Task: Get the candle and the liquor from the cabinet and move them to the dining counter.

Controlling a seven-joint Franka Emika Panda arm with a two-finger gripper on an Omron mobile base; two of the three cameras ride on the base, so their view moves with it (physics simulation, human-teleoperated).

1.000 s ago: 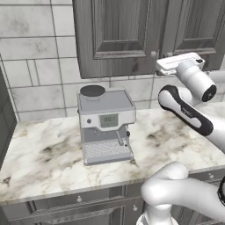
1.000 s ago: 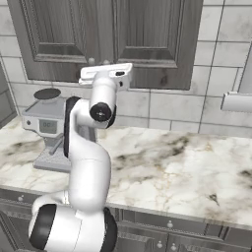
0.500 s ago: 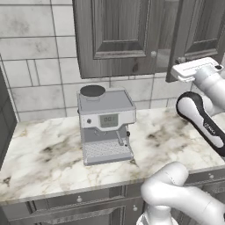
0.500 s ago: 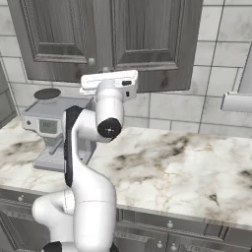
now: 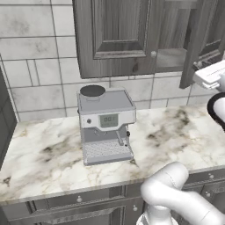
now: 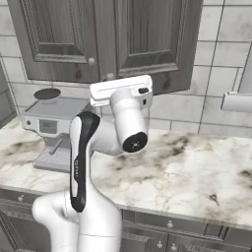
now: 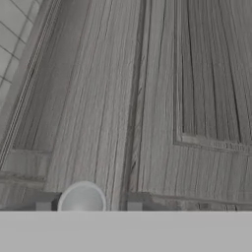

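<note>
The dark grey wall cabinet (image 5: 114, 35) (image 6: 59, 39) hangs above the worktop. Its right door (image 5: 195, 44) (image 6: 147, 34) stands swung partway out, and a bit of grey shelf (image 5: 171, 57) shows behind it. My gripper (image 7: 88, 205) (image 5: 200, 77) (image 6: 110, 81) is at that door's round metal knob (image 7: 82, 199). In the hand view the knob sits between the two fingertips (image 7: 43, 205) with a gap on either side, so the gripper is open. The candle and the liquor are hidden. The dining counter is out of view.
A silver espresso machine (image 5: 105, 123) (image 6: 51, 123) stands on the marble worktop (image 5: 176, 127) (image 6: 197, 167) left of the arm. Grey drawers run under the worktop. The left cabinet door is shut, with its knob (image 5: 153, 54) near the middle. A white wall fixture (image 6: 236, 101) sits at the right.
The hand has swung right and drawn the right cabinet door out with it. Its jaws, shut on the knob before, have now opened around it.
</note>
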